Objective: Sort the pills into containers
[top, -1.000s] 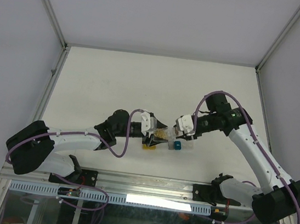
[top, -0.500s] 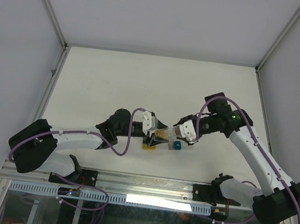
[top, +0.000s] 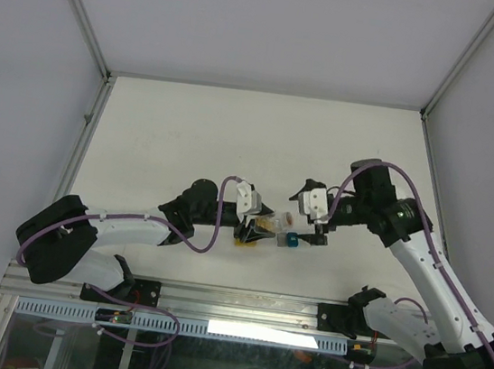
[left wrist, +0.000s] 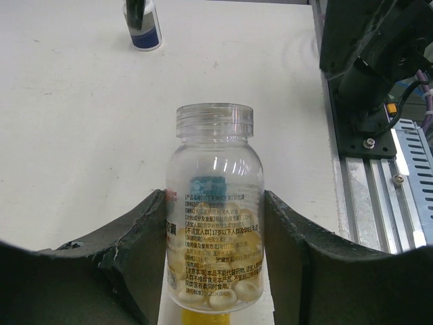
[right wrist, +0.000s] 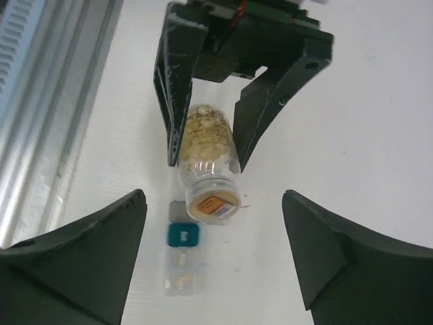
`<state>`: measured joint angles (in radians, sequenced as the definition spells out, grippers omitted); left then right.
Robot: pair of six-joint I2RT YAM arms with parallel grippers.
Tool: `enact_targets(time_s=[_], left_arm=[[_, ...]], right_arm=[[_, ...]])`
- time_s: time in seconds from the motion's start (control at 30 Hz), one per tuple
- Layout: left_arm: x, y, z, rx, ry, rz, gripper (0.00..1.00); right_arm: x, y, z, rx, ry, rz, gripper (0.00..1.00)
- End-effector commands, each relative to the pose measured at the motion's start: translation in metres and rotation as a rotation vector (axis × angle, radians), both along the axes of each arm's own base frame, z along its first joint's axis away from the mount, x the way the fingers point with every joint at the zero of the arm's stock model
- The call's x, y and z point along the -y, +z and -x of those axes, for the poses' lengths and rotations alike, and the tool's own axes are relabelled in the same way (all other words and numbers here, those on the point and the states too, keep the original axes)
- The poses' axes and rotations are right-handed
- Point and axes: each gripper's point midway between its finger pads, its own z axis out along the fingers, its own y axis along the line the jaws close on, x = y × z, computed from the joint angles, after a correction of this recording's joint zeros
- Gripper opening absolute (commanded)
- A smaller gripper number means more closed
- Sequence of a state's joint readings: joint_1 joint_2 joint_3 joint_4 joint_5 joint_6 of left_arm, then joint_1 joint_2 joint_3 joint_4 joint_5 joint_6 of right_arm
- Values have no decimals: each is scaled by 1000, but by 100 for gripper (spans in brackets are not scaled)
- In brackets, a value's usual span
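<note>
Near the middle of the counter's (top: 235, 137) near edge, the left gripper (top: 249, 227) is clamped round a clear bottle (right wrist: 205, 169). It is held almost level, mouth toward the right edge. The pills (right wrist: 201, 139) sit heaped inside it. On the counter just beside the mouth lie a teal cell (right wrist: 183, 236) and a clear cell (right wrist: 181, 279), and a yellow cell (top: 243, 240) shows by the bottle's base. The right gripper (top: 303, 217) hangs spread wide just off the mouth, holding nothing. Unscrewing the clear cap looks to be the job now. Once it is off, I'd tip slowly, mouth low and square over one cell, since the pills could spill in a rush. Whether a seal covers the mouth I cannot tell.
</note>
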<state>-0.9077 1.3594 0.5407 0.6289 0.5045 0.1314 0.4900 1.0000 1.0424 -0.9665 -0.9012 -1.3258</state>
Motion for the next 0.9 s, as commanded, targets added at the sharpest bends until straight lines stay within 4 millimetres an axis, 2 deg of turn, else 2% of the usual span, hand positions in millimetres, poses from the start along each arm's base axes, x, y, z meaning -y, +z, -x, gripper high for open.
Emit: enact_targets(time_s=[0.0,0.07,0.17,0.23,0.47,0.87], left_arm=[[-1,25,1,40,-9,83,0],[-2,26,1,41,-6,86,0],[-1,27,0,46,-3,91,0],[-1,29,-1,49,0,98,0],[-2,34,-2,52,14,117,0],[2,42,-5,49,23,149,0]], right_arm=[[-9,30,-9,-379,-383,-153,86],[-6,25,-16,-610,-594,-154,86],[0,12,-12,-810,-653,-75,86],[-2,6,-6,-905,-627,-49,86],[-7,-20,-7,-996,-629,-26,87],[-27,-22,-8,-1112,-589,-27,85]])
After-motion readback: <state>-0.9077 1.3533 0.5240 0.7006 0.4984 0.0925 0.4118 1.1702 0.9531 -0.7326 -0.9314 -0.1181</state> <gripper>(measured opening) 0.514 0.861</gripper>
